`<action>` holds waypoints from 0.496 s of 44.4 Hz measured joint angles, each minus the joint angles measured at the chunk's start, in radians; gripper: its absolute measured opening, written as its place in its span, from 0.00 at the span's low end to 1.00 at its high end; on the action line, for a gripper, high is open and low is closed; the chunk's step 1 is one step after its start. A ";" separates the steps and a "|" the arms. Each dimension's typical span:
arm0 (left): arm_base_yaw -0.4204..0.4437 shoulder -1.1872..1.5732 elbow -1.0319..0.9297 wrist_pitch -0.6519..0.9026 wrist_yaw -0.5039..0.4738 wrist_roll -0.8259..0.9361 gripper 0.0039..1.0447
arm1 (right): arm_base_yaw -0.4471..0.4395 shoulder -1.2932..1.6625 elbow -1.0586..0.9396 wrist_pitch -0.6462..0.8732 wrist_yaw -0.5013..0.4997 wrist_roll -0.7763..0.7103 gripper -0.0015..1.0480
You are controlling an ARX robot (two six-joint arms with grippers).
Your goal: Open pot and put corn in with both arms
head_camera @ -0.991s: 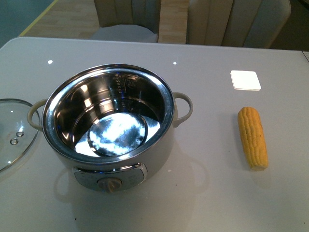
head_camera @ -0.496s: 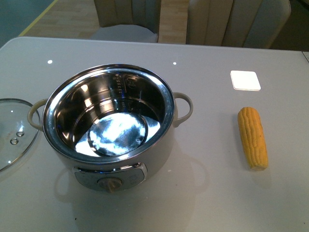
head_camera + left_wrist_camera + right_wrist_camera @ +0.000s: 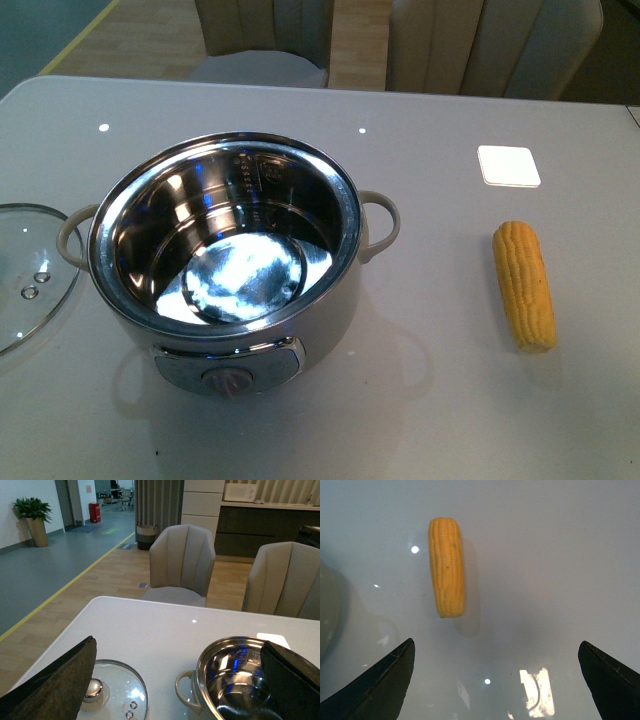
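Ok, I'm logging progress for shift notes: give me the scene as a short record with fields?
pot: lid off, steel bowl empty
lid: on table, left of pot
corn: on table, right of pot, ungrasped
left hand: open, empty
right hand: open, empty, apart from corn
left to do: corn into pot

Pot point(image 3: 328, 312) centre-left of frame, uncovered; steel bowl point(image 3: 240, 275) empty, shiny. Knob point(image 3: 228, 381) on front, low in frame. Loop handles point(image 3: 382, 226) either side. Glass lid point(image 3: 28, 275) flat on table point(image 3: 430, 400) at left edge, partly cut off, close by left handle; contact unclear. Corn point(image 3: 523, 284) lying right of frame, well apart from pot. White square pad point(image 3: 508, 166) above corn. Chairs point(image 3: 490, 45) along top edge.
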 joint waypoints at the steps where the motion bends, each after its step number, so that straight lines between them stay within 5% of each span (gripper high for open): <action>1: 0.000 0.000 0.000 0.000 0.000 0.000 0.94 | 0.001 0.053 0.011 0.037 0.000 -0.009 0.92; 6: 0.000 0.000 0.000 0.000 0.000 0.000 0.94 | 0.025 0.296 0.092 0.158 0.002 -0.052 0.92; 22: 0.000 0.000 0.000 0.000 0.000 0.000 0.94 | 0.078 0.734 0.308 0.218 -0.021 -0.125 0.92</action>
